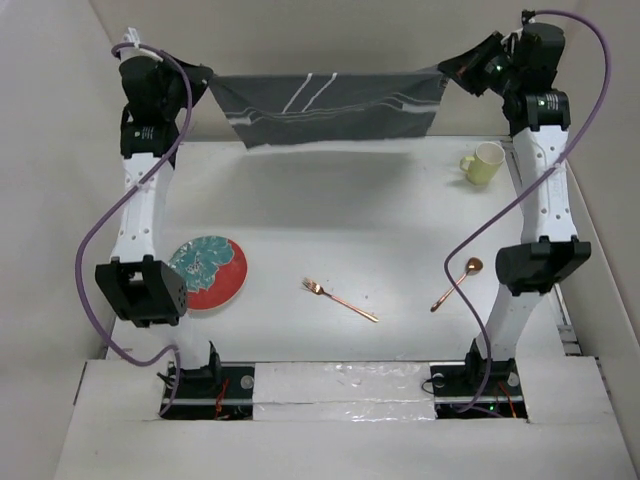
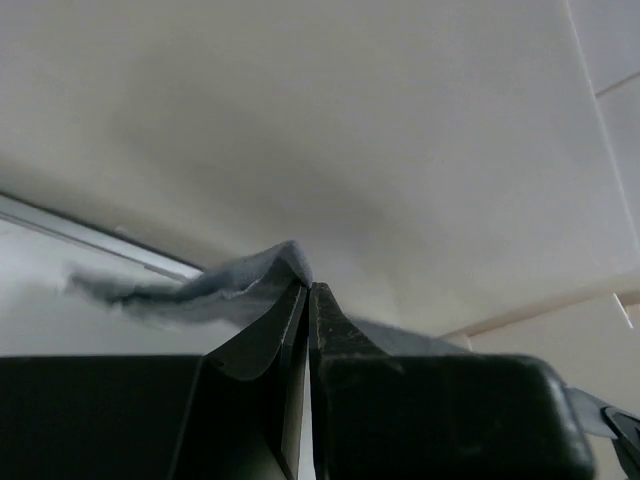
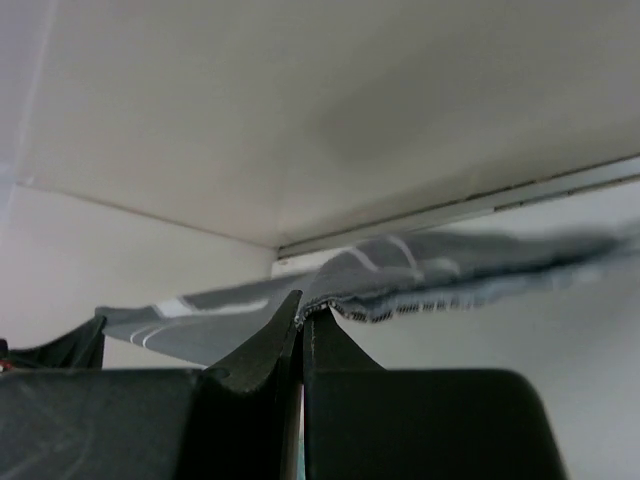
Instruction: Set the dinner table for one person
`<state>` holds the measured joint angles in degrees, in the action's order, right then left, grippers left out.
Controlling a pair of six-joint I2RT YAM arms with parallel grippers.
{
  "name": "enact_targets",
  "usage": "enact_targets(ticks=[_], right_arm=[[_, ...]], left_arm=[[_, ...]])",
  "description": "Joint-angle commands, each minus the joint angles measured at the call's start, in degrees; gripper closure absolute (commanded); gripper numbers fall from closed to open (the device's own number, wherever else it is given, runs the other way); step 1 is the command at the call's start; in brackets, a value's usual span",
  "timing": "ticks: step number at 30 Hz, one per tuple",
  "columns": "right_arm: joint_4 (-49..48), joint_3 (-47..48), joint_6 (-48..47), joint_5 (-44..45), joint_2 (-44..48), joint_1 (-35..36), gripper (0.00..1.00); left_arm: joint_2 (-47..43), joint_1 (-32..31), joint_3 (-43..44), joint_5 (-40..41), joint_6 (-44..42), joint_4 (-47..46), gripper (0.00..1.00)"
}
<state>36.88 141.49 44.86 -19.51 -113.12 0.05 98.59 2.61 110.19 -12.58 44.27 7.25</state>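
A dark grey placemat [image 1: 330, 105] with white stripes hangs stretched in the air over the far part of the white dinner table [image 1: 340, 220]. My left gripper [image 1: 205, 78] is shut on its left corner, and my right gripper [image 1: 447, 72] is shut on its right corner. In the left wrist view the cloth corner [image 2: 255, 275] sticks out past the closed left gripper [image 2: 307, 287]. From the right wrist, the striped placemat [image 3: 420, 265] runs off to the right of the closed right gripper [image 3: 301, 305]. The mat's lower edge sags above the tabletop.
On the table lie a red plate with a teal pattern [image 1: 209, 272] at the left, a copper fork [image 1: 340, 299] in the middle, and a copper spoon [image 1: 457, 283] at the right. A pale yellow mug [image 1: 484, 162] stands at the far right. Walls enclose the table's back and sides.
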Motion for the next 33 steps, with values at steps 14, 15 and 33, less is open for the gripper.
enact_targets(ticks=[14, 15, 33], right_arm=[[-24.24, -71.87, -8.30, -0.79, 18.93, -1.99, 1.00], [-23.36, -72.14, -8.56, -0.80, 17.68, -1.99, 1.00], [-23.61, -84.89, -9.88, -0.88, 22.33, -6.29, 1.00]], left_arm=[[-18.18, 4.68, -68.08, -7.55, 1.61, -28.59, 1.00], [-17.73, 4.68, -69.57, -7.55, 1.61, -29.21, 1.00], [-15.62, 2.31, -67.84, -4.82, -2.26, -25.53, 1.00]])
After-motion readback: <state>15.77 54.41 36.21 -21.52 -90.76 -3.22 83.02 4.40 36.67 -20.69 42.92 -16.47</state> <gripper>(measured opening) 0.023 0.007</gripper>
